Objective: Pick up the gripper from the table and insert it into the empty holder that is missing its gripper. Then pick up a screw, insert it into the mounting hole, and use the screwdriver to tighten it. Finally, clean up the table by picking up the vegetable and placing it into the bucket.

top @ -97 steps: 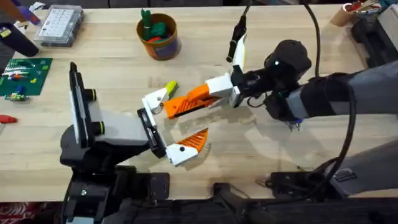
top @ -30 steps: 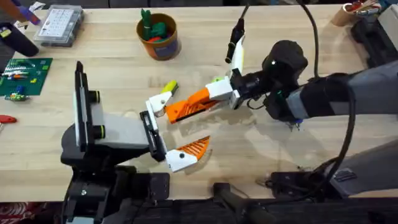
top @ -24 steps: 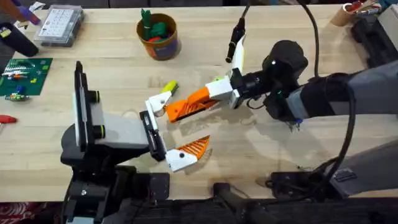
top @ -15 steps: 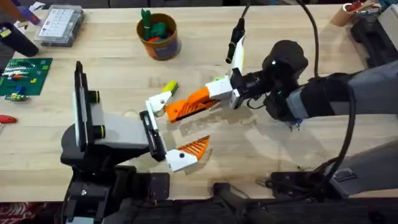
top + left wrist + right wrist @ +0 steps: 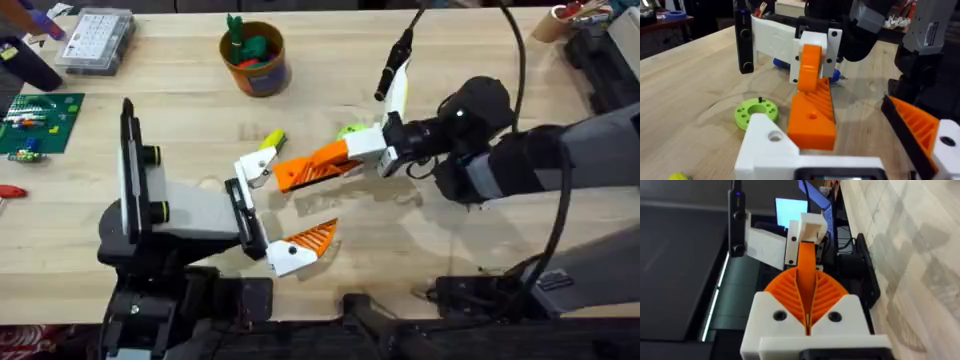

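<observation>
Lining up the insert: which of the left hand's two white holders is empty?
The holder farther from the arm bases, facing the held orange gripper. The other holder carries an orange ribbed finger.

Off in the far left corner there's a clear plastic parts box, and a green circuit board sits nearer along that left edge. 1 tan cup is tucked in the far right corner.
</observation>
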You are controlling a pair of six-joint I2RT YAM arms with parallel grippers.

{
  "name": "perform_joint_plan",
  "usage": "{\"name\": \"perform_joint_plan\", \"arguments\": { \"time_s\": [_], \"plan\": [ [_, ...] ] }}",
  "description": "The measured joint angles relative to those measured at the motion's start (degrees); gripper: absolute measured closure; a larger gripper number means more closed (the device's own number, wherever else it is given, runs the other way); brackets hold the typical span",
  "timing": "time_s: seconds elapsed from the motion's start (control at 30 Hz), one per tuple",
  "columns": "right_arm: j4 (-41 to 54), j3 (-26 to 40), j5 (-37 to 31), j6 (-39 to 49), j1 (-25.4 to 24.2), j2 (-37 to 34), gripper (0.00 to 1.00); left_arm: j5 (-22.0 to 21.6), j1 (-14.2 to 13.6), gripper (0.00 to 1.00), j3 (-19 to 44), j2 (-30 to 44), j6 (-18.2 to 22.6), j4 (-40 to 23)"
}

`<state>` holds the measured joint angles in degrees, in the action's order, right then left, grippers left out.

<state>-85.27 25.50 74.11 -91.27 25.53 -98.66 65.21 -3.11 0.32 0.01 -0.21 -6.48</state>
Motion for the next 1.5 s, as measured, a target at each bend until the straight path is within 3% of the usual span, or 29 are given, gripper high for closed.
{"name": "perform_joint_plan", "arguments": {
  "time_s": [0.53,1.5],
  "plan": [
    [1.0,-0.2,-1.3,-5.2,1.0,0.0,0.984,0.0,0.0,0.011,0.0,0.0,0.0,0.0],
    [2.5,-0.2,-3.4,-3.5,2.5,0.0,0.984,0.0,0.0,0.011,0.0,0.0,0.0,0.0]
  ]
}}
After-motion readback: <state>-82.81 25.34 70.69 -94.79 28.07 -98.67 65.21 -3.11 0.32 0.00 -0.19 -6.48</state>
